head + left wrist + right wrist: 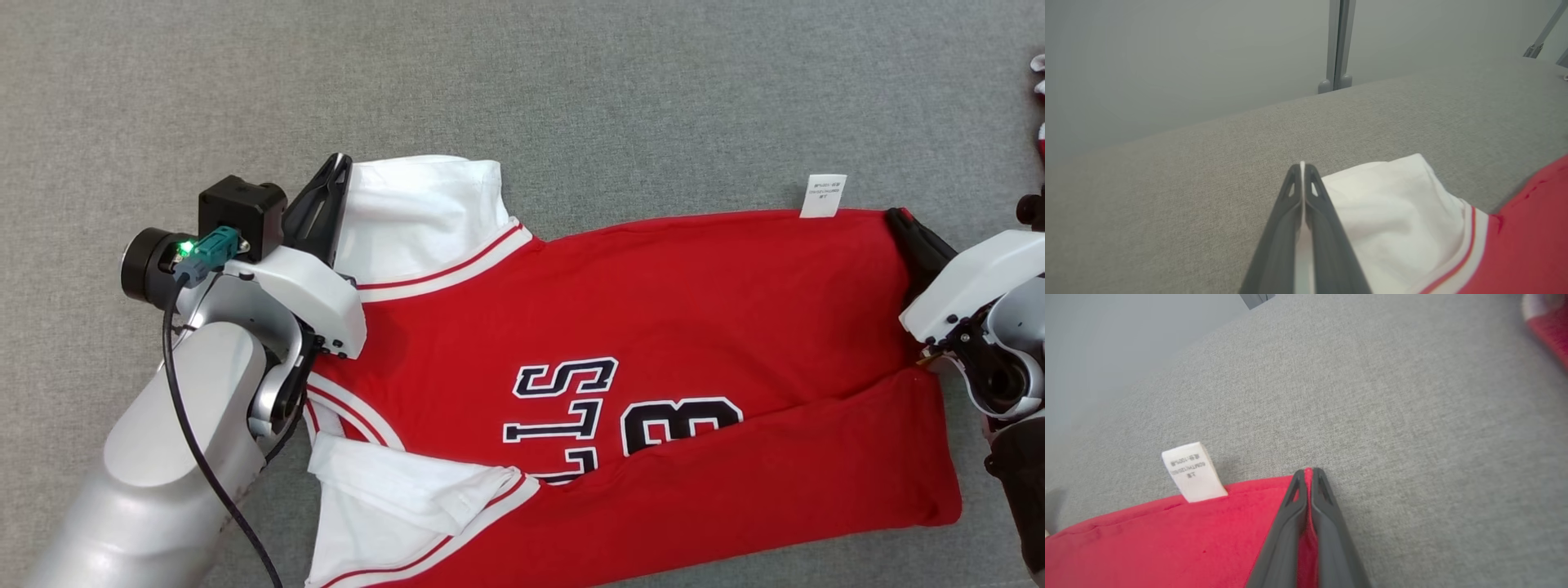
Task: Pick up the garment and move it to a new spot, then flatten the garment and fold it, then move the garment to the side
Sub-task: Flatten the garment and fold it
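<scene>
The garment (653, 327) is a red jersey with white sleeves, striped trim and dark lettering, lying sideways on the grey surface. My left gripper (339, 163) is shut on the far white sleeve's edge; in the left wrist view a thin line of white cloth sits between the closed fingers (1314, 196), with the sleeve (1396, 212) to their right. My right gripper (898, 214) is shut on the jersey's far hem corner; in the right wrist view red cloth (1167, 535) is pinched between the dark fingers (1323, 498). A white care label (823, 196) (1193, 473) sticks out of the far side seam.
The grey fabric-covered table (571, 82) stretches wide beyond the jersey. Another red-and-white cloth item (1038, 98) lies at the right edge of the head view. A grey metal post (1337, 45) stands past the table's far edge.
</scene>
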